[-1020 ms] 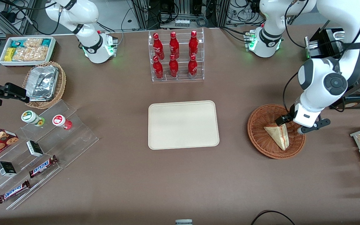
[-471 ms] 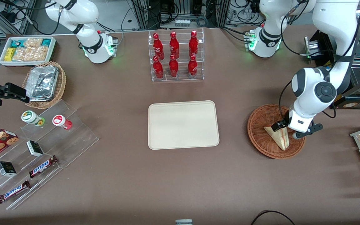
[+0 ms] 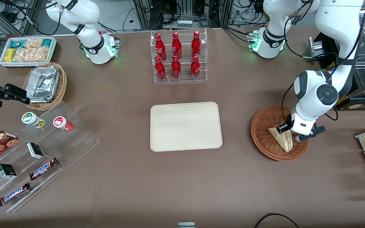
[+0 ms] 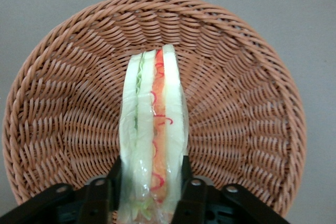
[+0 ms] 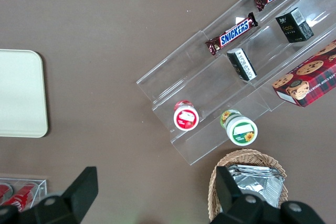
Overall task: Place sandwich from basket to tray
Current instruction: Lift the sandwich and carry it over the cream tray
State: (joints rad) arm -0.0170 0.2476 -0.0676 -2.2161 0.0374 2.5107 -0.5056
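The sandwich (image 3: 283, 138) lies in the reddish-brown basket (image 3: 265, 126), toward the working arm's end of the table. It is a pale wedge in clear wrap, standing on edge, its red-orange and green filling stripe showing in the left wrist view (image 4: 155, 129). The left gripper (image 3: 294, 133) is down in the basket (image 4: 63, 103). Its two black fingers press the sandwich's two bread faces at the end nearest the wrist (image 4: 152, 182). The sandwich still rests on the basket floor. The cream tray (image 3: 185, 126) lies bare at the table's middle.
A clear rack of red bottles (image 3: 177, 57) stands farther from the camera than the tray. A stepped clear display with snack bars and cups (image 3: 40, 148), a tan basket of foil trays (image 3: 44, 84) and a white snack bin (image 3: 27, 50) lie toward the parked arm's end.
The left gripper has come down from above the basket's rim onto the sandwich, and its fingers now hold the sandwich's sides. The sandwich has not moved.
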